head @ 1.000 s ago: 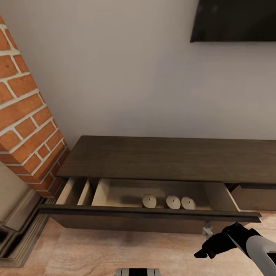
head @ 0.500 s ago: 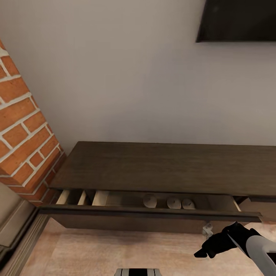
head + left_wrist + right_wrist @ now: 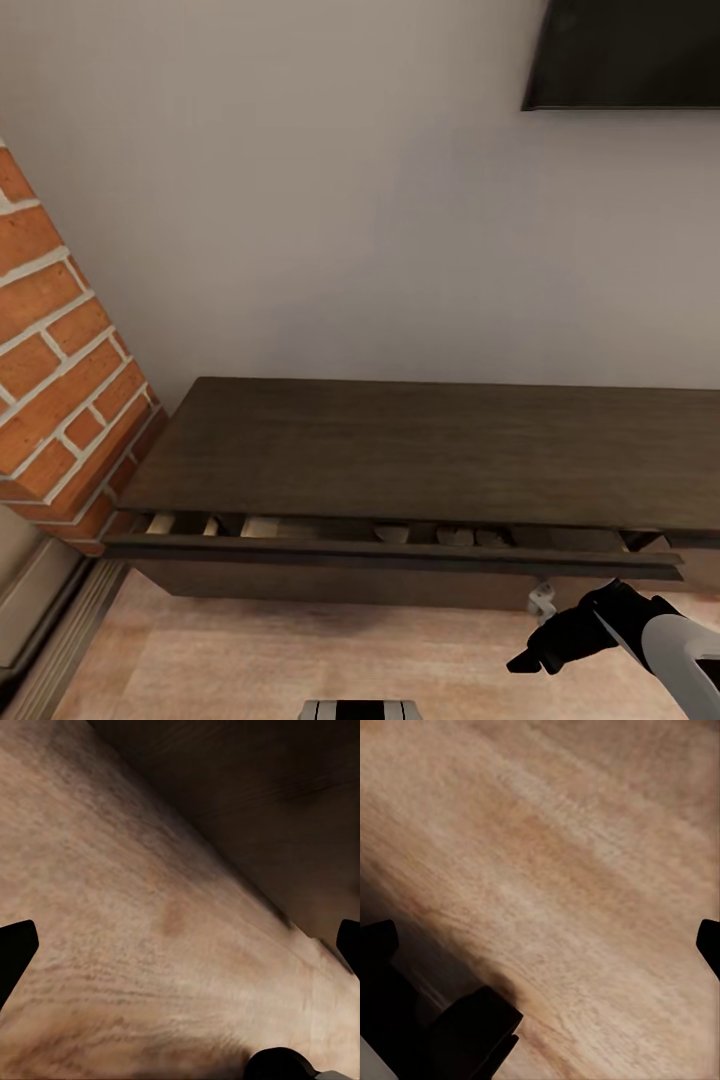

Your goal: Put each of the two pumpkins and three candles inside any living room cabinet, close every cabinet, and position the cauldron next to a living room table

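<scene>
- The cabinet, the long dark TV unit against the far wall just right of the brick fireplace, had its wide drawer almost shut; only a thin slot stayed open under the top.
- Through that slot, three pale candles showed as low tops in the drawer's right half, so the candle part of the task looked done.
- No pumpkin was visible through the slot, so whether they were stored could not be told. Judging by this, closing the drawer fully, checking the pumpkins and setting the cauldron by the table were left.
- A second drawer front at the far right seemed to sit slightly proud, though it was too cut off to be sure.
- Compared with a second earlier, the drawer had gone from wide open, beige floor and dividers on show, to nearly closed; half a second earlier it was about halfway. The whole view had also shifted slightly, so the camera had moved.
- The right gripper hung near the floor below the drawer's right end, unchanged in the picture; its jaws stood wide and empty in the right wrist view.
- The left gripper looked along the wooden floor with its jaws wide, holding nothing.
</scene>
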